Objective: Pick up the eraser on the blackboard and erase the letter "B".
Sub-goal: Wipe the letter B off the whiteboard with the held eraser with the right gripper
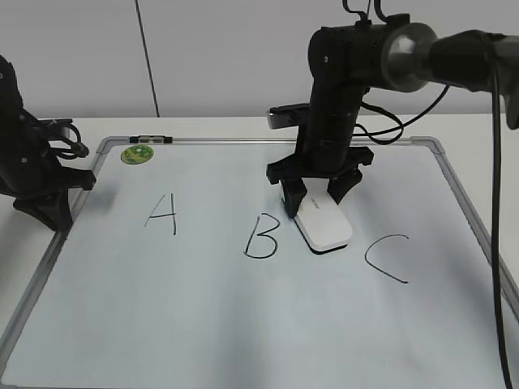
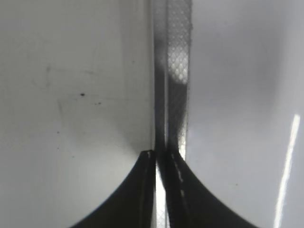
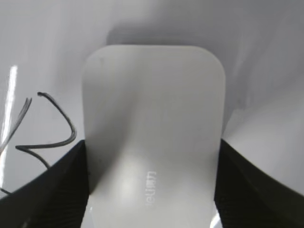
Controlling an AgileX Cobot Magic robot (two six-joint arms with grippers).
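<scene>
The white eraser (image 1: 324, 223) lies on the blackboard (image 1: 203, 316), just right of the letter "B" (image 1: 261, 237). My right gripper (image 1: 316, 194) reaches down over the eraser's far end, with a finger against each long side. In the right wrist view the eraser (image 3: 152, 109) fills the space between the black fingers (image 3: 153, 146), and part of the "B" (image 3: 57, 128) shows to its left. My left gripper (image 1: 50, 212) hangs at the board's left edge; its jaws (image 2: 160, 154) are shut and empty over the grey frame (image 2: 178, 71).
A handwritten "A" (image 1: 162, 213) is left of the "B" and a "C" (image 1: 388, 258) is right of the eraser. A round green magnet (image 1: 137, 154) sits at the board's top left corner. A white table surrounds the board.
</scene>
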